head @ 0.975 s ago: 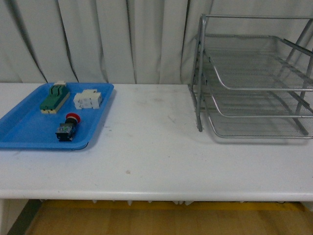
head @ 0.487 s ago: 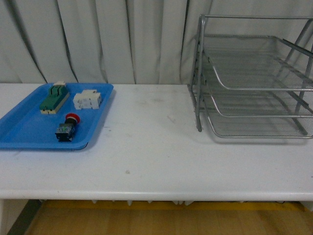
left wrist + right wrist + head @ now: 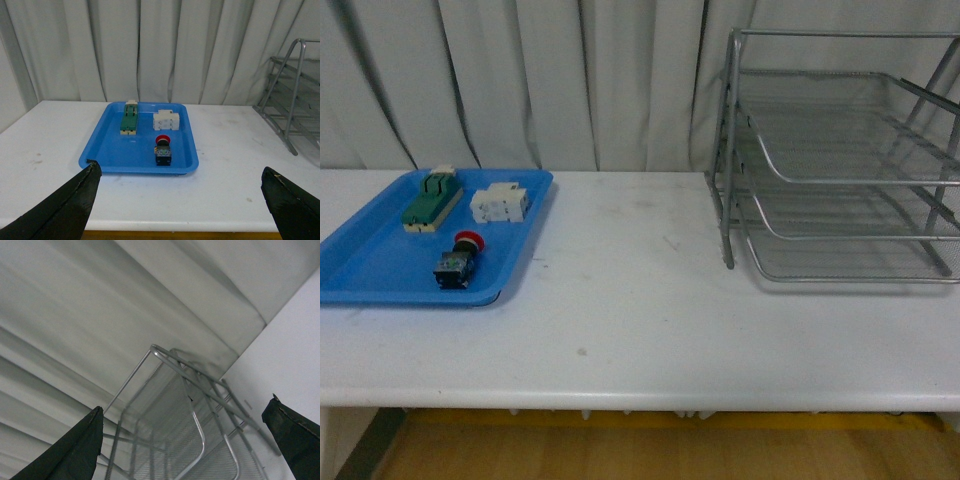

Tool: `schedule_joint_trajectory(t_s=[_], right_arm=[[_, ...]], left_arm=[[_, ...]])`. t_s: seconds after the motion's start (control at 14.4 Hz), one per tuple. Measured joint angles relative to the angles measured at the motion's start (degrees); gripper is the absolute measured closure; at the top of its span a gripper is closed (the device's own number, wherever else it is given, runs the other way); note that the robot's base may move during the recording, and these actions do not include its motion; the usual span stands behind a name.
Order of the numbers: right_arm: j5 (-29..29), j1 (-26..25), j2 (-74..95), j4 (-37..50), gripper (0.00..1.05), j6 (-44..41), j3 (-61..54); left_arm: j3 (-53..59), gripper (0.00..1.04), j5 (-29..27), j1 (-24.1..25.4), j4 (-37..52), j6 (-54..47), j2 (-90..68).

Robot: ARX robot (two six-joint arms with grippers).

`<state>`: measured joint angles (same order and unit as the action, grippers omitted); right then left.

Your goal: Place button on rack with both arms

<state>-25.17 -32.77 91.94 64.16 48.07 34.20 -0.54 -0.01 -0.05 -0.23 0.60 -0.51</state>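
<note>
The button (image 3: pixel 457 259) with its red cap lies in the blue tray (image 3: pixel 365 265) at the left of the white table; the left wrist view shows it too (image 3: pixel 162 148). The silver wire rack (image 3: pixel 840 160) stands at the right back of the table and shows in the lower middle of the right wrist view (image 3: pixel 175 420). My left gripper (image 3: pixel 182 200) is open and empty, back from the table's near edge, facing the tray. My right gripper (image 3: pixel 185 440) is open and empty, pointed at the rack. Neither arm shows in the front view.
In the tray a green-and-cream block (image 3: pixel 431 199) and a white blocky component (image 3: pixel 500 203) lie behind the button. A pale curtain (image 3: pixel 570 80) hangs behind the table. The table's front edge (image 3: pixel 640 395) runs across the front view.
</note>
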Motion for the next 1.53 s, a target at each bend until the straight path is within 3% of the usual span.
schedule_joint_trajectory(t_s=[0.21, 0.49, 0.97, 1.53], right_arm=[[0.1, 3.5, 15.2, 9.6, 0.06, 23.9, 2.8], [3.9, 11.8, 27.8, 9.3, 0.06, 38.8, 5.8], [5.9, 23.5, 34.2, 9.6, 0.06, 41.3, 8.7], [6.6, 26.2, 39.3, 9.6, 0.06, 40.3, 14.9]], left_arm=[[0.0, 0.07, 0.0, 0.0, 0.0, 0.0, 0.0], [0.0, 0.07, 0.0, 0.0, 0.0, 0.0, 0.0], [0.0, 0.07, 0.0, 0.0, 0.0, 0.0, 0.0], [0.0, 0.07, 0.0, 0.0, 0.0, 0.0, 0.0]])
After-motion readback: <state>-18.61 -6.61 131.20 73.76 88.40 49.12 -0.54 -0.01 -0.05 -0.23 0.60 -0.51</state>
